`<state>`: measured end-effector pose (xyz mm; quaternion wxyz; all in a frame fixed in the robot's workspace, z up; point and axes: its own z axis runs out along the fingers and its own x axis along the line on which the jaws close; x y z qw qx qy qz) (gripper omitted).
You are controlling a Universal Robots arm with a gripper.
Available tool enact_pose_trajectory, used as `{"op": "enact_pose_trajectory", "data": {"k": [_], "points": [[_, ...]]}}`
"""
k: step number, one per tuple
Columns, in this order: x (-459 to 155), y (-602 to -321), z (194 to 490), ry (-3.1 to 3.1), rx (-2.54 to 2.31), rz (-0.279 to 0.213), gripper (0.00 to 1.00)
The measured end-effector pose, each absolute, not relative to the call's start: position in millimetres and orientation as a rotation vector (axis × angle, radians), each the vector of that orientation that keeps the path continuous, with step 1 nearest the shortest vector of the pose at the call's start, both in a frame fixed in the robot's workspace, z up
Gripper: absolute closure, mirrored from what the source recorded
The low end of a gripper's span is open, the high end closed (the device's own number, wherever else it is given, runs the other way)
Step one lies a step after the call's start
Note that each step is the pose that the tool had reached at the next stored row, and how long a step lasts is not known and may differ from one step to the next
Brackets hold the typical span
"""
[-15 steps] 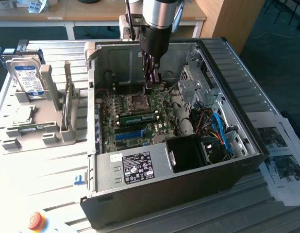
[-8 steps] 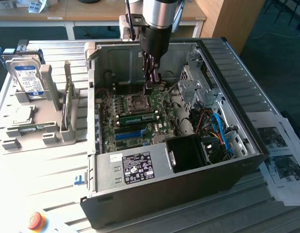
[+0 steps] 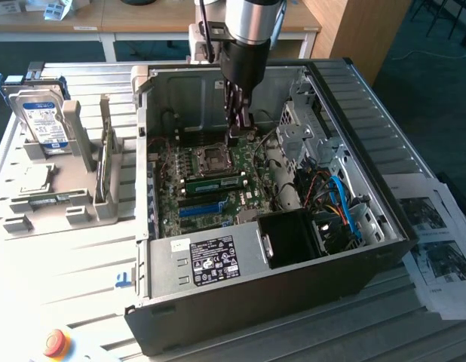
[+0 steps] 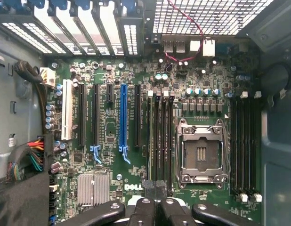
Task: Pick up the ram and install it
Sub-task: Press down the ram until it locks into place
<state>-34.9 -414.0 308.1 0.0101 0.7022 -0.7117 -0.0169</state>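
The ram (image 3: 214, 183), a long green stick, stands on edge in a motherboard slot between the empty processor socket (image 3: 215, 157) and a blue slot (image 3: 199, 210), inside the open computer case (image 3: 218, 302). My gripper (image 3: 235, 136) reaches down into the case beside the socket, fingers shut with nothing visible between them. In the wrist view my gripper (image 4: 155, 189) sits shut over one end of the black memory slots (image 4: 159, 136) next to the socket (image 4: 202, 153). I cannot tell whether the fingertips touch the ram.
A grey fixture (image 3: 82, 215) on the exterior view's left holds a hard drive (image 3: 41, 121) and a silver chip (image 3: 33, 179). A black shroud (image 3: 293, 237) and blue cables (image 3: 342, 204) crowd the case's right. Papers (image 3: 436, 241) lie outside it; a red button (image 3: 56, 343) is in front.
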Motion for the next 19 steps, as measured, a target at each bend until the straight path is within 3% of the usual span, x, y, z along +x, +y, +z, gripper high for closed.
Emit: {"op": "enact_pose_trajectory", "data": {"k": [19], "points": [[-21.5, -414.0, 307.6, -2.223, 2.193, -0.050, 0.90]]}}
